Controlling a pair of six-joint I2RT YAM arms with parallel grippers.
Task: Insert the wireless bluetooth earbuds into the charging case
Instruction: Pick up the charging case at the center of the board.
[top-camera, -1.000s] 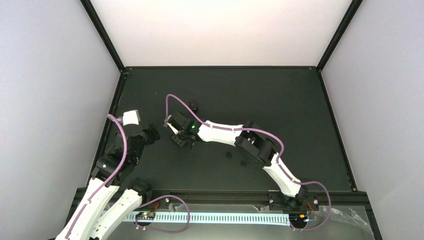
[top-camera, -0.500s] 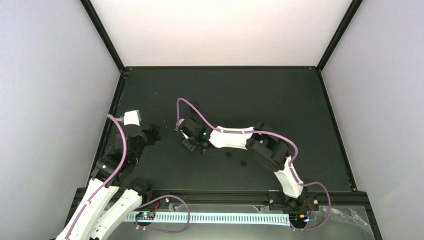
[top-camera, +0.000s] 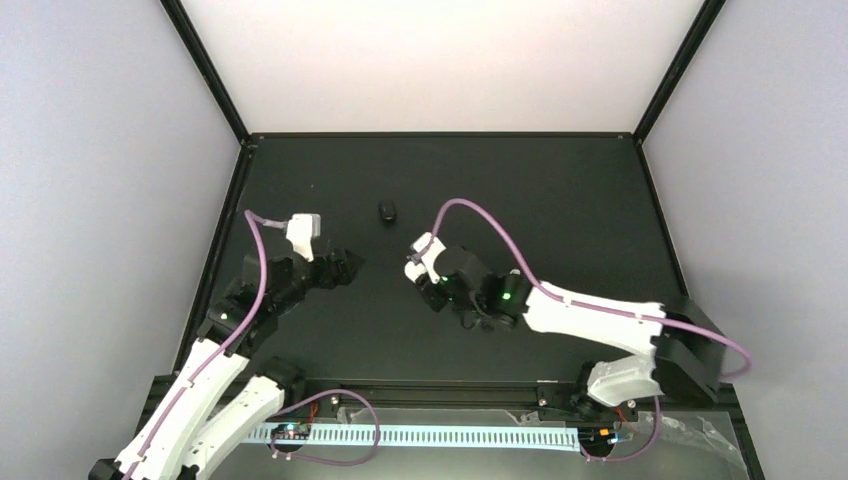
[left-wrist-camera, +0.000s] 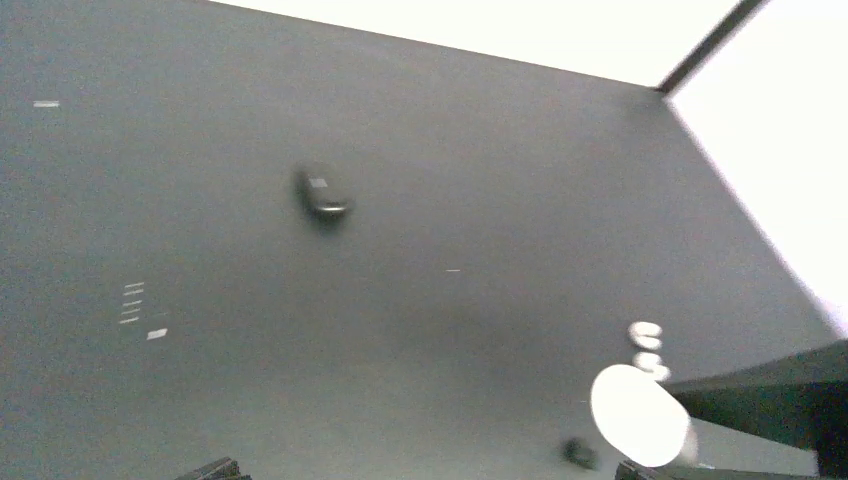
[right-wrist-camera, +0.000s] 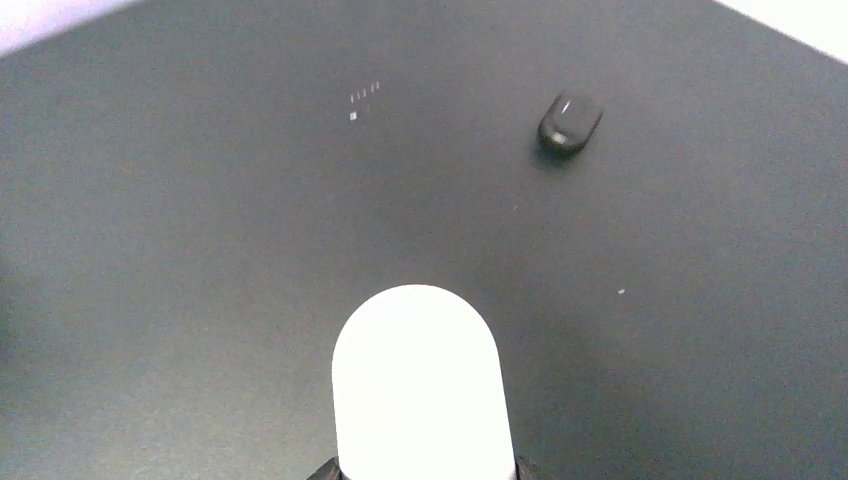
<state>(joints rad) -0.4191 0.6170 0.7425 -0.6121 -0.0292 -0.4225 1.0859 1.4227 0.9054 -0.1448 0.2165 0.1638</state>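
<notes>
My right gripper (top-camera: 414, 268) is shut on a white oval charging case (right-wrist-camera: 420, 385), held just above the mat; the case also shows in the left wrist view (left-wrist-camera: 640, 415). Two white earbuds (left-wrist-camera: 647, 350) lie right beside it, and one black bud (left-wrist-camera: 578, 452) lies blurred near it. A black charging case (top-camera: 387, 212) lies closed on the mat farther back; it also shows in the right wrist view (right-wrist-camera: 568, 122) and the left wrist view (left-wrist-camera: 322, 193). My left gripper (top-camera: 347, 266) is open and empty, left of the white case. I cannot make out the buds from above.
The dark mat (top-camera: 560, 210) is bounded by a black frame, with white walls behind and at both sides. My right arm (top-camera: 590, 315) stretches low across the near right part of the mat.
My right arm has drawn back to the right with the white case, uncovering the black case. My left gripper has moved forward and right toward the middle.
</notes>
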